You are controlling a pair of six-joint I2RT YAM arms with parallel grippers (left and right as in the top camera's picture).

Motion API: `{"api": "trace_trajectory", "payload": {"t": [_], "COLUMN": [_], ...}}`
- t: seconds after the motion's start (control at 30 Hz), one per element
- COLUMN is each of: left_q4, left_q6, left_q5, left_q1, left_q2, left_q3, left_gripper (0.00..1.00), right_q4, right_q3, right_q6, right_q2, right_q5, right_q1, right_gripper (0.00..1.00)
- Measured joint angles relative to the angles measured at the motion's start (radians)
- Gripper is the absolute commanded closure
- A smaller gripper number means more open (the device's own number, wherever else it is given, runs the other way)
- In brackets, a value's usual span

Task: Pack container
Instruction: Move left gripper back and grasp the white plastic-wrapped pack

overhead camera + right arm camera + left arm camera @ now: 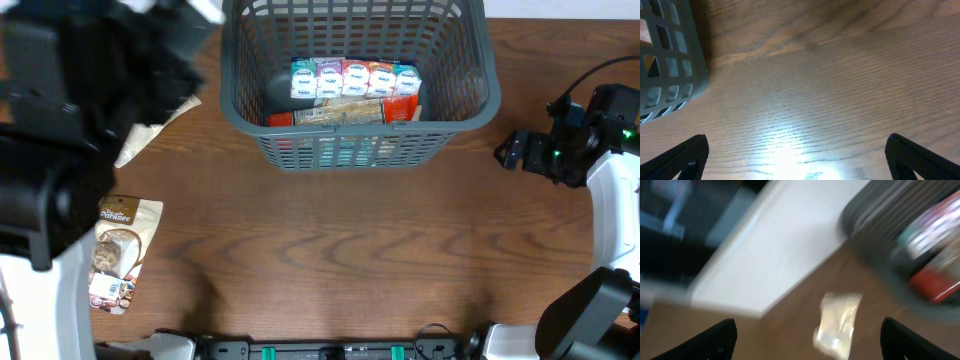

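- Brown wood-grain table (pixel 330 260) fills the overhead view. The container (pixel 355 130) sits upright at the far edge, dead centre, with dark grey lattice walls flaring up to a rectangular rim.
- Inside it, a row of colourful little cartons (pixel 355 78) stands side by side. A flat pale packet (pixel 345 110) lies just in front of them, and a red wrapper (pixel 282 118) peeks out at its left end.
- Over on the left, the left arm (pixel 70 110) is a big dark blur, beside the container and clear of it.
- The left gripper (pixel 810 340) comes through a badly smeared wrist view. Its two dark fingertips (pixel 722 340) sit in the bottom corners, spread wide, with nothing held between them.
- Under that camera a crinkled pale wrapper (pixel 837 325) lies on the wood, near the container's blurred grey wall. A white surface (pixel 775 245) runs beyond the table edge.
- A printed pouch (pixel 120 252) lies flat on the left side of the table, well apart from the container.
- The right gripper (pixel 797 157) is spread wide too, with bare wood between the fingers. It is gripping nothing.
- The container's lattice corner shows at the left edge of that wrist view, apart from both fingers.
- From above, the right arm (pixel 600 140) waits at the right edge, gripper pointing toward the container, with a stretch of table between them.
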Motion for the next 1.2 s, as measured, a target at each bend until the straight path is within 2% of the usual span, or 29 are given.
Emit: {"api": "trace_trajectory", "payload": {"t": [0.13,0.37,0.43,0.47,0.83,1.2], "left_q4": [-0.006,-0.005,-0.005,-0.004,0.102,0.109], "left_q6": [0.0,0.011,0.025,0.032,0.019,-0.001], "left_q5": [0.061,0.253,0.277,0.286,0.314,0.322], "left_q1": [0.203,0.389,0.411,0.418,0.426,0.465], "left_q2": [0.082,0.283,0.334,0.36,0.557,0.766], "left_q3": [-0.007,-0.027,-0.027,-0.027,-0.027,-0.027], "left_gripper": [0.16,0.16,0.04,0.01,0.01,0.01], "right_q4": [-0.002,-0.007,-0.007,-0.007,0.0,0.028], "right_q3": [0.0,0.0,0.0,0.0,0.0,0.0], "right_q6": [0.0,-0.006,-0.011,-0.014,-0.027,-0.077], "right_q2": [0.0,0.0,0.0,0.0,0.0,0.0], "right_q5": [0.0,0.0,0.001,0.002,0.003,0.004], "right_q1": [0.0,0.0,0.0,0.0,0.0,0.0], "right_gripper": [0.01,0.01,0.01,0.01,0.01,0.01]}}
